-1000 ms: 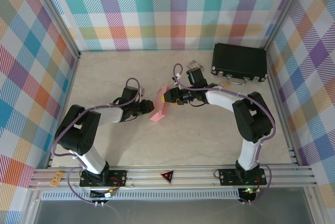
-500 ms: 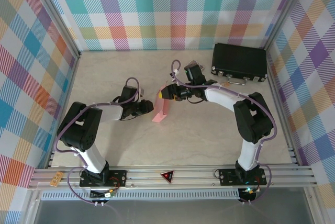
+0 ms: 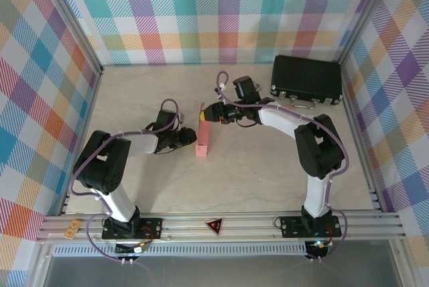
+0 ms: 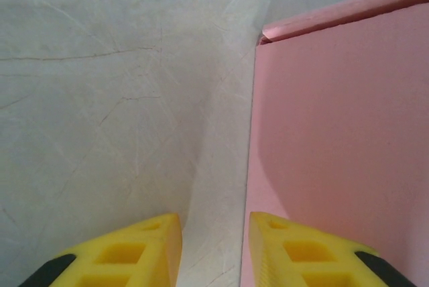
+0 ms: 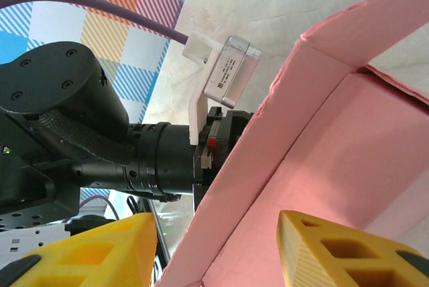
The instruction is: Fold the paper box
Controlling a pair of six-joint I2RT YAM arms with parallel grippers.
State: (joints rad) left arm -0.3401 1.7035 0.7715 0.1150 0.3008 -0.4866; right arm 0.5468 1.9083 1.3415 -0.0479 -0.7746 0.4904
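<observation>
1. Left arm [image 3: 137, 145]. It reaches in low over the desk [image 3: 268, 173] from the left. The left jaws stand partly open, with bare desk showing between their yellow fingers [image 4: 127, 253], so they hold nothing. One finger lies against, or just beside, the outer face of the box. This is probably a backstop, so the thin card cannot slide or tip away when pushed from the other side.
2. Paper box [image 3: 202, 137]. It is salmon-pink and partly formed, and stands on edge near the middle of the desk, between the two arms. One long wall is raised, and a creased corner shows in the right wrist view. Support from both sides would explain why it stays upright.
3. Right arm [image 3: 281, 121]. The right jaws are partly open and sit astride the raised wall, one finger [image 5: 87, 253] outside it and the other over the pink interior. No pinch is evident. The placement suits closing on the wall or pressing it along its crease.
4. Black case [image 3: 307, 79]. It lies at the far right of the desk, well apart from the box, and appears to play no part in the fold.
</observation>
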